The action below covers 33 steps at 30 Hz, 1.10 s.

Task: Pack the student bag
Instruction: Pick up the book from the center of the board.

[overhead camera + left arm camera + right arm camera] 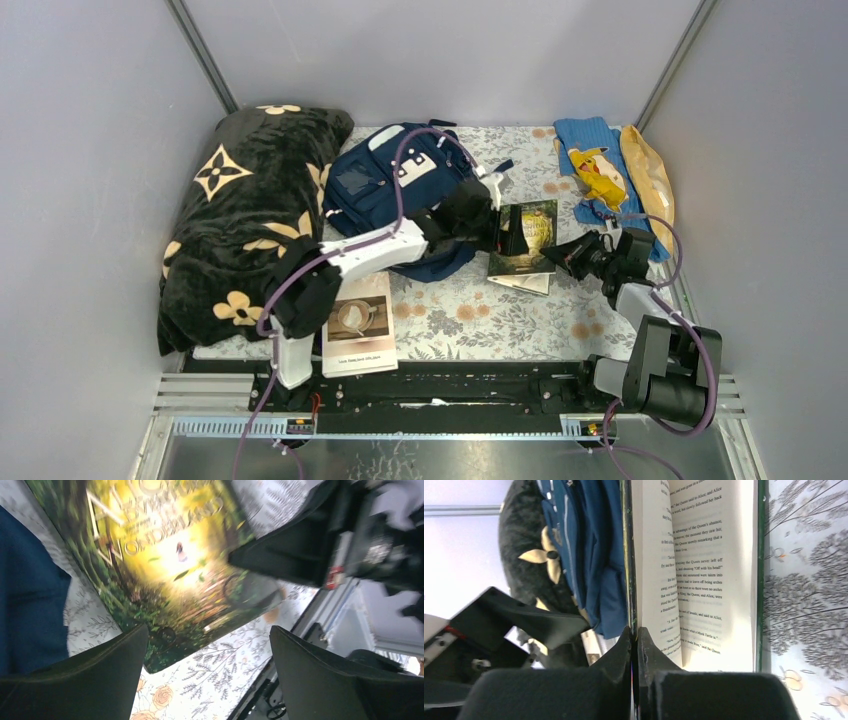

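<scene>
Bag [372,185] lies upper middle in the top view, touching the black blanket [250,210] on its left. Just right of the bag is the green book [535,228]. L gripper [207,630] hangs over it, fingers wide, holding nothing. R gripper [634,636] pinches only the thin front cover, so the book is open w/ pages showing.

Risk: the cover could bend or slip out, b/c the hold is thin & the pages pull down. The book may also catch on the bag's edge.

The bag looks soft & lumpy, navy w/ white patches. Can't tell if its mouth is open.
</scene>
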Tool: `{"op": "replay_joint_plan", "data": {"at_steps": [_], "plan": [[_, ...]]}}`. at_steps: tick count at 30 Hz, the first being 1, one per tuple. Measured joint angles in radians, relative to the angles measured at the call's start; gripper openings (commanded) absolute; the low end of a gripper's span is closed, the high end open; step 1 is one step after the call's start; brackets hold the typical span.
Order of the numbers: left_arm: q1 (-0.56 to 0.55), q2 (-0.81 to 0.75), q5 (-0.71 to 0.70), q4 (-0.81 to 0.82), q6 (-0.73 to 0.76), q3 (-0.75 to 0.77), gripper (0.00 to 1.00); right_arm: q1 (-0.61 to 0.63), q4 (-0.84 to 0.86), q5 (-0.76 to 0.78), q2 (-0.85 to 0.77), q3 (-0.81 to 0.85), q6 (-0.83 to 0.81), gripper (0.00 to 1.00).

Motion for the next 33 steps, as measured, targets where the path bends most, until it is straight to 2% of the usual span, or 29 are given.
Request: {"op": "replay_joint_plan", "data": {"at_steps": [6,13,17,21,23,25,30,31,33], "plan": [[0.082,-0.137,-0.008,-0.003,0.016,-0.003,0.99,0.003,0.135,-0.065,-0.018,-0.038,0.149,0.00],[0.241,-0.148,0.122,0.053,-0.087,-0.129,0.99,0.005,0.343,-0.137,-0.060,-0.080,0.317,0.00],[0.253,-0.124,0.205,0.105,-0.160,-0.168,0.99,0.015,0.432,-0.170,-0.062,-0.089,0.371,0.00],[0.245,-0.097,0.298,0.246,-0.259,-0.195,0.98,0.058,0.505,-0.195,-0.052,-0.095,0.410,0.00],[0.241,-0.079,0.329,0.319,-0.313,-0.211,0.90,0.090,0.530,-0.199,-0.036,-0.095,0.418,0.00],[0.242,-0.061,0.349,0.377,-0.359,-0.232,0.77,0.121,0.540,-0.197,-0.013,-0.095,0.420,0.00],[0.251,-0.046,0.348,0.401,-0.405,-0.267,0.52,0.171,0.568,-0.194,0.053,-0.095,0.427,0.00],[0.253,-0.047,0.346,0.402,-0.408,-0.269,0.46,0.172,0.568,-0.192,0.061,-0.096,0.426,0.06],[0.255,-0.052,0.338,0.399,-0.409,-0.270,0.30,0.173,0.549,-0.185,0.072,-0.097,0.415,0.48]]}}
